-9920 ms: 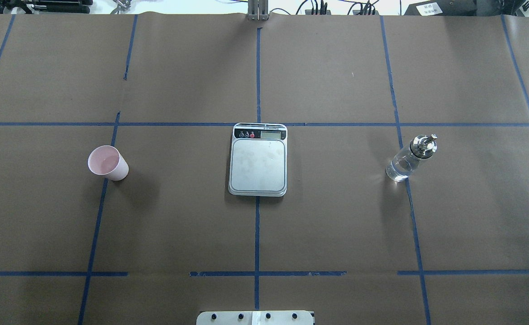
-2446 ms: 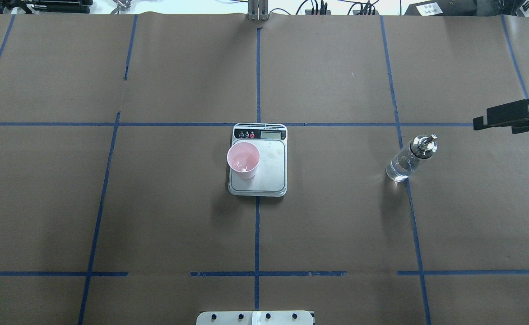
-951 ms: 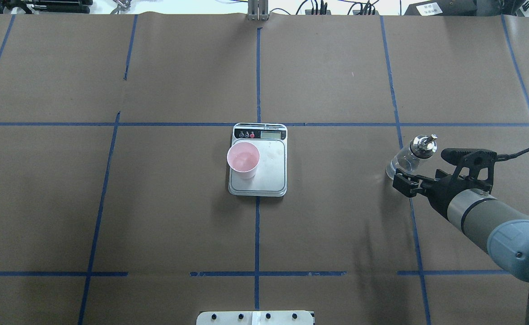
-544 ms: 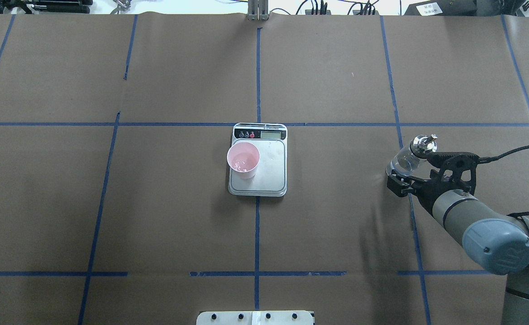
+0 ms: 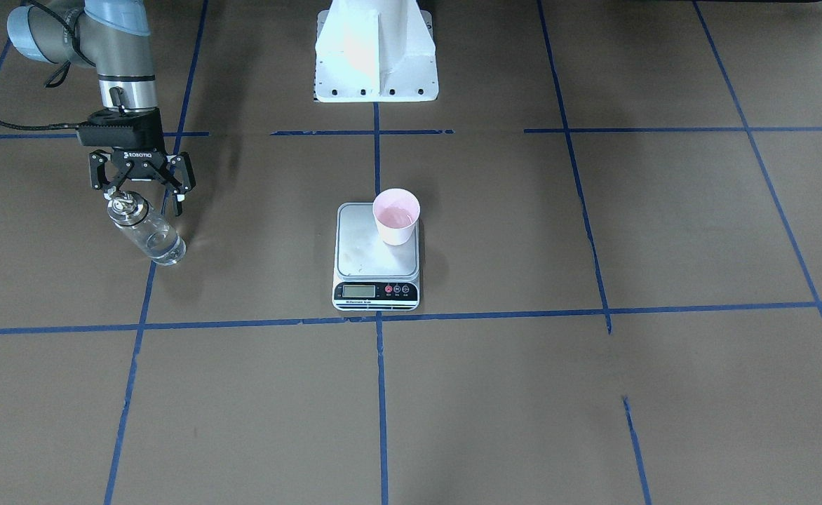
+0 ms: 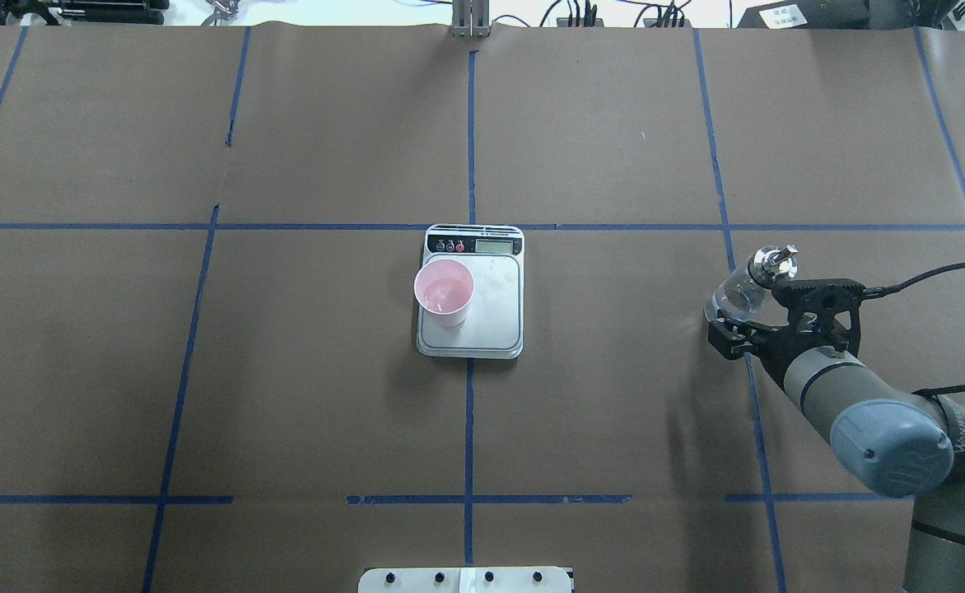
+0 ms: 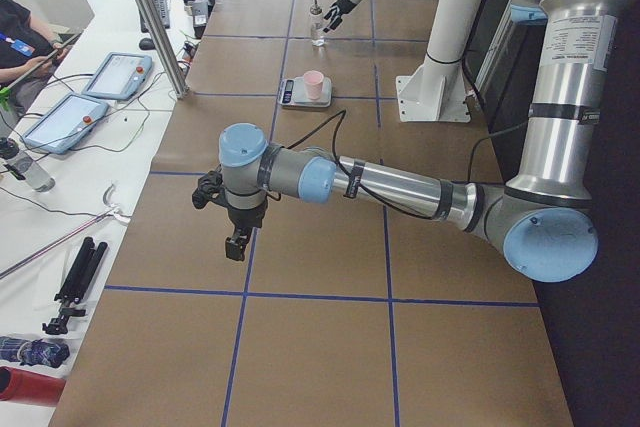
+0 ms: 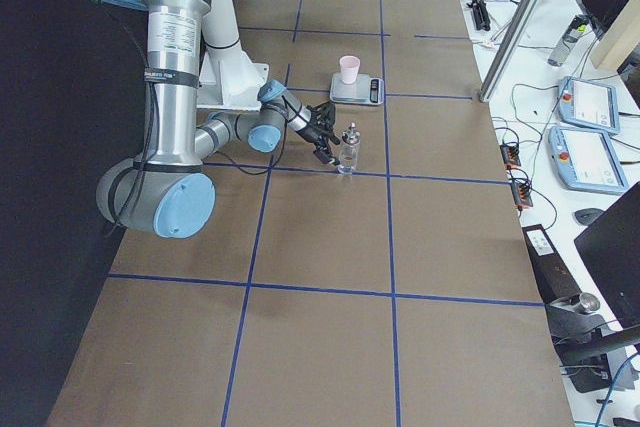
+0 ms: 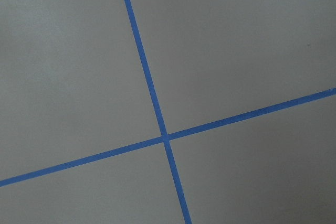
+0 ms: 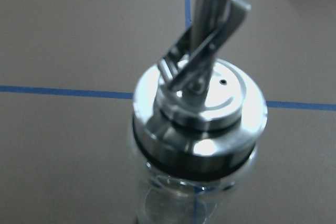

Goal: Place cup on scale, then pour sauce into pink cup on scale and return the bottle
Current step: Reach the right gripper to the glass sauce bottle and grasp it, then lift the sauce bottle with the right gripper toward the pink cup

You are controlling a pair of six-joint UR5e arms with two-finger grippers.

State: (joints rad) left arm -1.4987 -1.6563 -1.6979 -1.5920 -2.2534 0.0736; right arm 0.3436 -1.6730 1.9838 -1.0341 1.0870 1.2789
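**Open fingers just short of the glass bottle**

The right end effector has its two fingers wide apart, not yet on either side of the bottle, up near the top. They are not squeezing it yet. The bottle stands upright on the counter, just ahead of the fingers. Its shiny metal cap is just under the wrist camera.

The bottle is glass, so it is hard and smooth. I think it could slip, and it could break if it falls. The clear sauce seems to sit low in it, so it is likely not very heavy, but the sauce will slosh. The best place to hold looks like the round glass body just under the cap, not the thin spout.

Well off to the end effector's left, the pink cup stands on the scale, on its far side. The cup looks light and easy to knock over.

The counter is flat brown paper with blue tape lines. The left end effector hangs far beyond the scale, and it is open. Past it is a side bench with tablets and cables.
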